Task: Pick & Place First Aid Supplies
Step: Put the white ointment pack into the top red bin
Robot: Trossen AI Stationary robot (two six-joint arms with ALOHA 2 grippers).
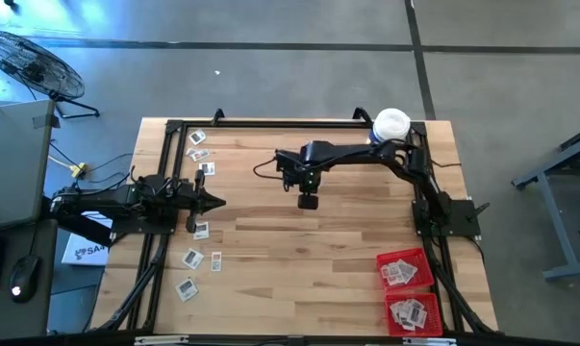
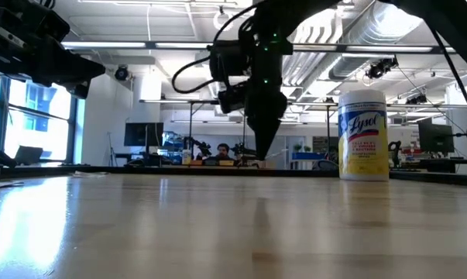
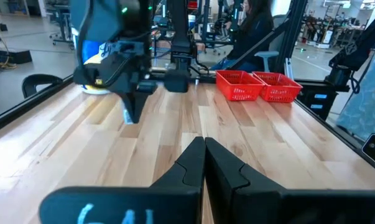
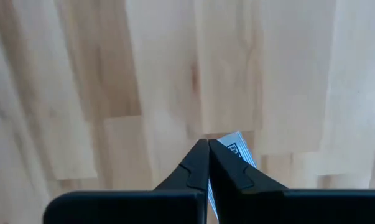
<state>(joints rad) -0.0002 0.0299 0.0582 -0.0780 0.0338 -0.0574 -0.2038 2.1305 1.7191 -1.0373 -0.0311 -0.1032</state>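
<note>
Now right gripper [image 4: 208, 142], clenched on a small flat white-grey printed packet [image 4: 237, 149]; red mesh trays [image 1: 406, 271] lie toward five o'clock, high view. Left gripper [image 3: 204, 144] idles shut.

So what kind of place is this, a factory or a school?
Probably a robotics lab or workshop in a big open building. Behind the wooden table you can see exposed ceiling ducts, more robot rigs and screens, and a person seated at a workstation. A floor fan stands on bare concrete.
</note>
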